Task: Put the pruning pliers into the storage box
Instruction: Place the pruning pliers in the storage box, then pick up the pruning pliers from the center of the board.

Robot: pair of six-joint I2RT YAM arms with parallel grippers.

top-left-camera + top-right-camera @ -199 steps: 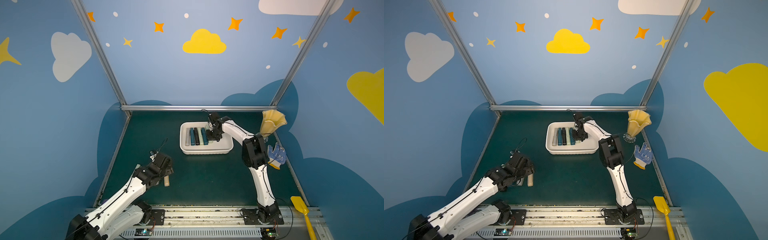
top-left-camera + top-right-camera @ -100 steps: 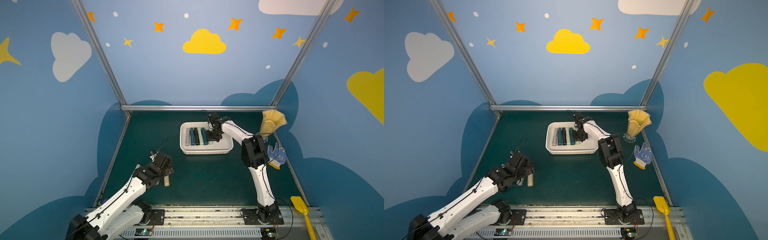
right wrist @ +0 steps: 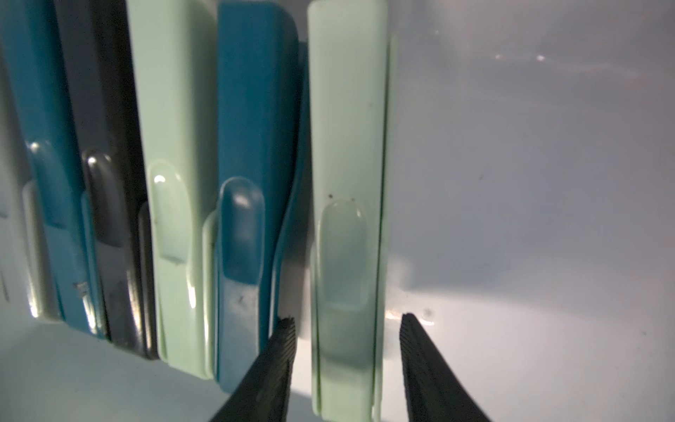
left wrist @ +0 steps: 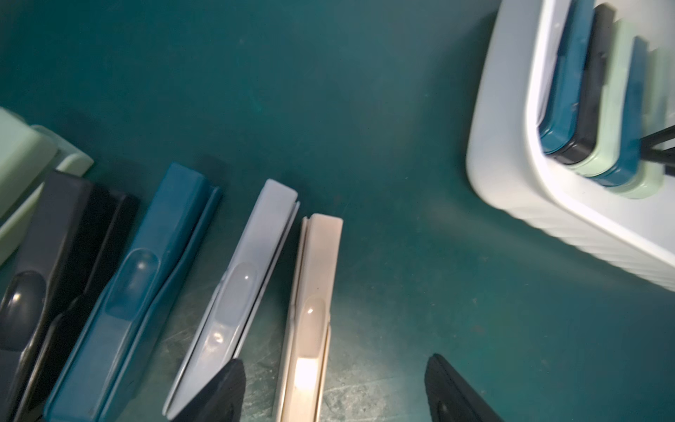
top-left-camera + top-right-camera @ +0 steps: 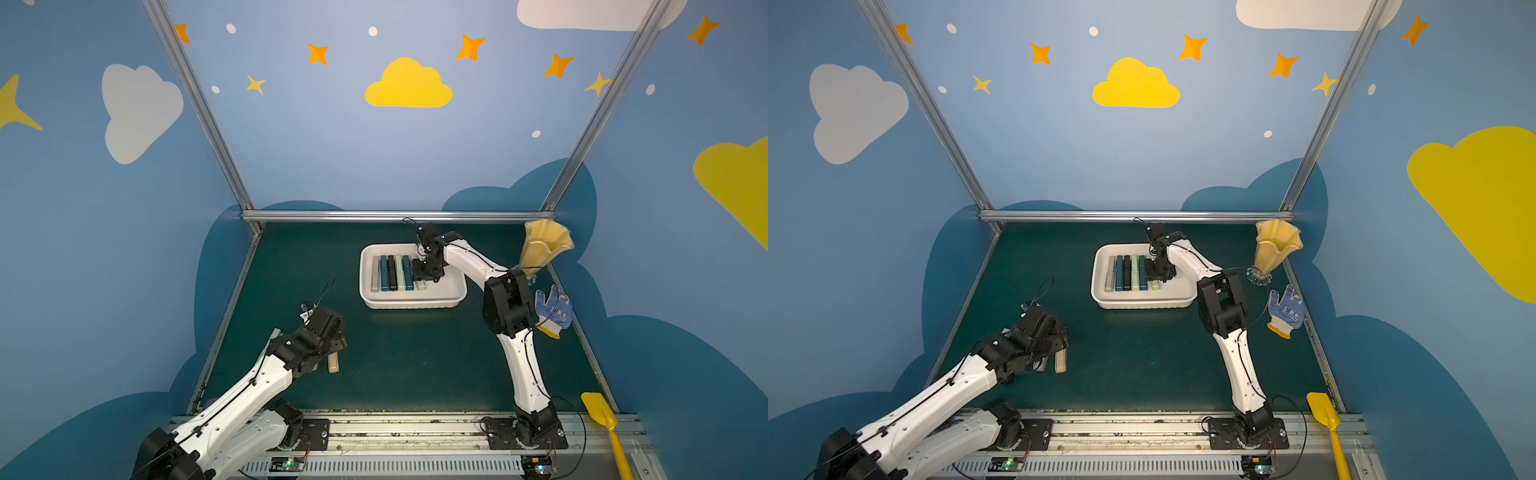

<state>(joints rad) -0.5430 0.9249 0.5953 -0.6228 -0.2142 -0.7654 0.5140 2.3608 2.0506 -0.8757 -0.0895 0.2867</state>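
Note:
The white storage box (image 5: 411, 303) (image 5: 1142, 304) sits at the back middle of the green mat, with several pruning pliers (image 5: 392, 272) lined up inside. My right gripper (image 3: 347, 318) (image 5: 428, 272) reaches into the box. It is open astride the pale green pliers (image 3: 347, 146), which lie on the box floor with a gap at each fingertip. My left gripper (image 4: 334, 365) is open, low over the mat at the near left. The beige pliers (image 4: 317, 292) (image 5: 333, 363) lie between its fingers, untouched. Grey (image 4: 248, 277), teal (image 4: 146, 285) and black pliers (image 4: 44, 263) lie beside them.
A yellow fluted vase (image 5: 542, 249) stands at the back right corner. A blue-and-white glove (image 5: 552, 309) lies by the right wall, beside my right arm. A yellow shovel (image 5: 602, 415) rests at the front right edge. The box's outer wall (image 4: 511, 146) shows in the left wrist view.
My right gripper's jaws have spread apart and let go of the pale green pliers in the box. The left arm has not visibly moved.

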